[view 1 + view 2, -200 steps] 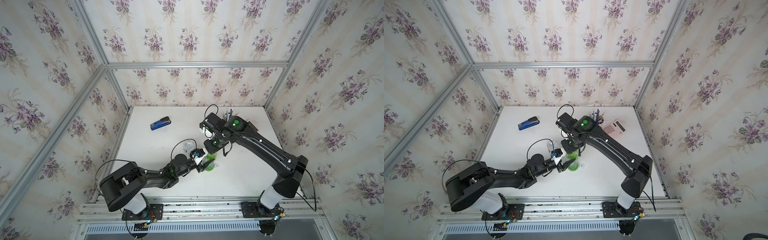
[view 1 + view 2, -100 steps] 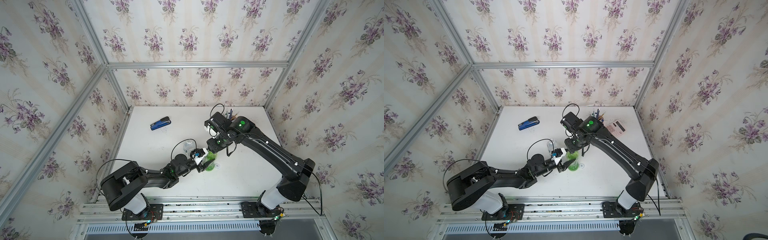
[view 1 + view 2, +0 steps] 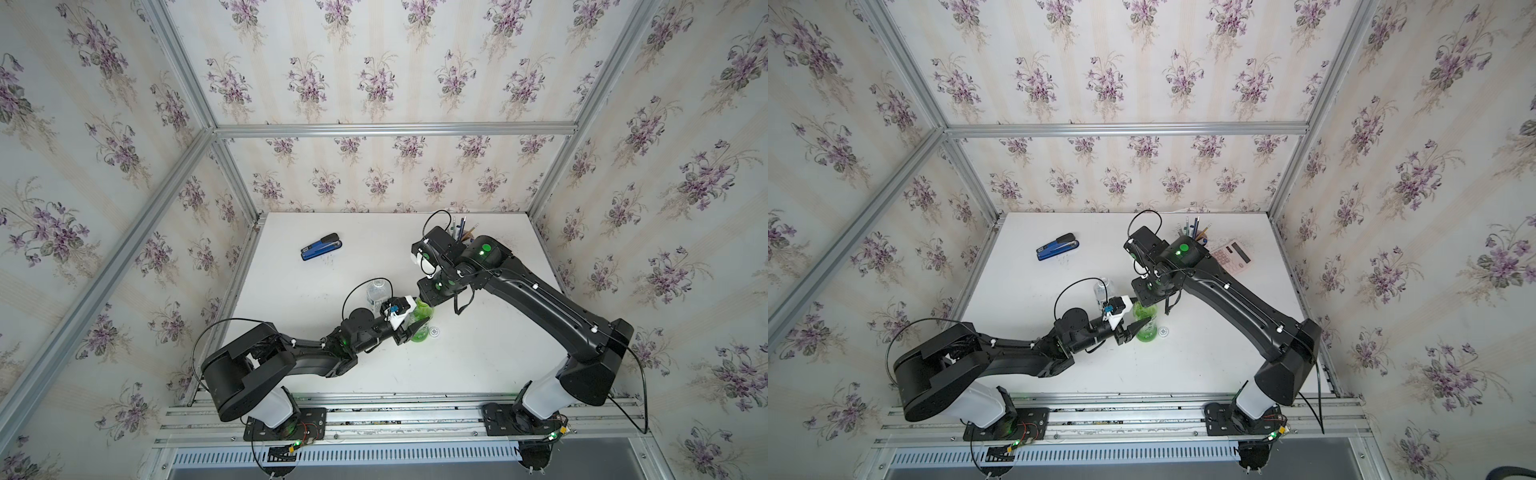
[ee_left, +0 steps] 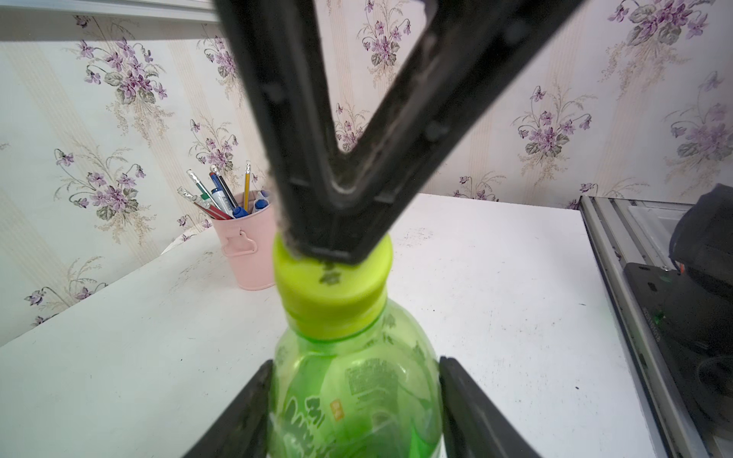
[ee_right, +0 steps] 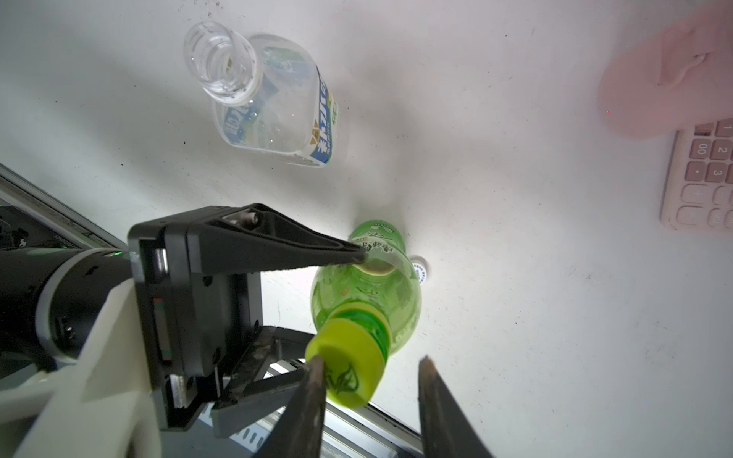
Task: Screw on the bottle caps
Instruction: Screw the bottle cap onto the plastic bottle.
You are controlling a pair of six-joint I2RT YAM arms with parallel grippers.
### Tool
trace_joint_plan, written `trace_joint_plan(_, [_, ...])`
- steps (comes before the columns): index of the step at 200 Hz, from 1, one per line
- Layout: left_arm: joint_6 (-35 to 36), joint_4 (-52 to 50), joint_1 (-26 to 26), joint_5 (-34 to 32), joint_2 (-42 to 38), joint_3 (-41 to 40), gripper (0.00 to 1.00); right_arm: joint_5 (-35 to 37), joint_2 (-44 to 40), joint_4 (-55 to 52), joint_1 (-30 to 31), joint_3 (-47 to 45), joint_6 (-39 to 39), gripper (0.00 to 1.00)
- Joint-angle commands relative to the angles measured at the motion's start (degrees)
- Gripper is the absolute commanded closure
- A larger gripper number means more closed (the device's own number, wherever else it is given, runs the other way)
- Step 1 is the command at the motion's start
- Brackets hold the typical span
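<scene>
The translucent green bottle (image 3: 420, 328) (image 3: 1145, 329) stands upright near the table's middle, and my left gripper (image 4: 357, 363) is shut on its body (image 4: 357, 400). Its yellow-green cap (image 4: 333, 295) (image 5: 349, 370) sits on the neck. My right gripper (image 5: 371, 361) (image 3: 423, 300) hangs over that cap, jaws apart: one finger lies against the cap's top, the other stands clear beside it. The white cap (image 3: 434, 331) (image 5: 421, 271) lies on the table just right of the green bottle. The clear labelled bottle (image 3: 376, 290) (image 5: 273, 103) stands uncapped behind my left gripper.
A pink pen cup (image 4: 250, 253) (image 3: 1192, 230) and a pink calculator (image 3: 1231, 257) (image 5: 702, 178) sit at the back right. A blue stapler (image 3: 321, 252) lies at the back left. The white table (image 3: 478, 365) ends at the front rail.
My right arm has shifted a little to the right while staying over the green bottle. The left arm and the bottle have not moved.
</scene>
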Motion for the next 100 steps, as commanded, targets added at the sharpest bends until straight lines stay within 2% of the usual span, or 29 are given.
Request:
trace_joint_plan(1, [-0.97,-6.03,0.03,0.21,0.43,-0.33,0.36,2.17,-0.58,-0.59,-0.21,-0.70,0.77,0.64])
trace_joint_plan(100, [-0.71,-5.74,-0.02,1.02,-0.01,-0.62,0.37,-0.54,0.05,2.78,-1.78,-0.80,0.73,0.73])
